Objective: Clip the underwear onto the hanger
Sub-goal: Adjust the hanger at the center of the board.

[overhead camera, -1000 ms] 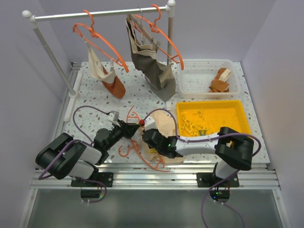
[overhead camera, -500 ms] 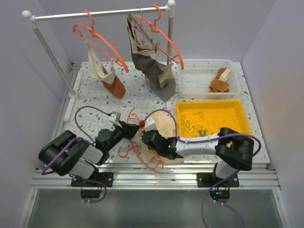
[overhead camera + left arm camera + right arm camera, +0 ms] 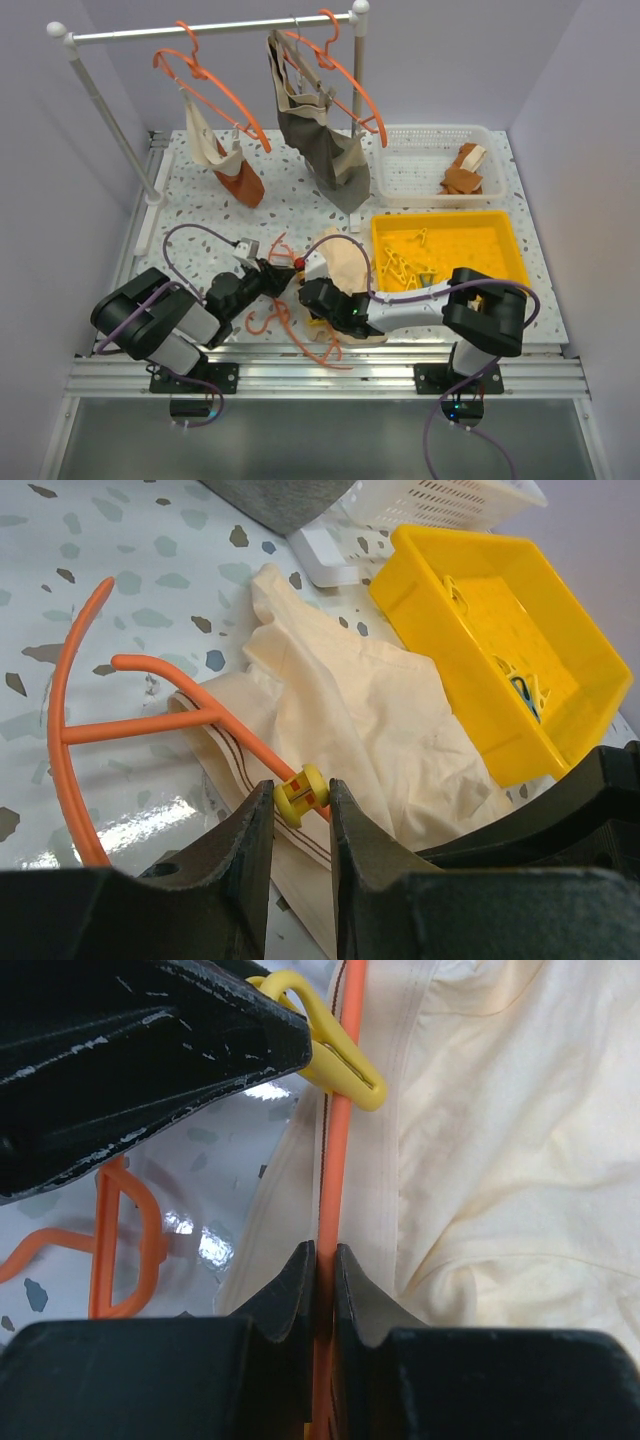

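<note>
Jaws of the right gripper (image 3: 325, 1260) pinch the thin bright orange clothes hanger (image 3: 343, 1150) at lower centre, over pale cream cloth underwear (image 3: 500, 1160) spread on the speckled table (image 3: 200, 200); left gripper (image 3: 300, 792) squeezes a yellow plastic clip (image 3: 330, 1065) beyond, yellow tray (image 3: 455, 680) upper right.

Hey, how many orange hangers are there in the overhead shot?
3. The left hanger and the right hanger hang on the rail; the third hanger lies on the table, partly hidden.
</note>
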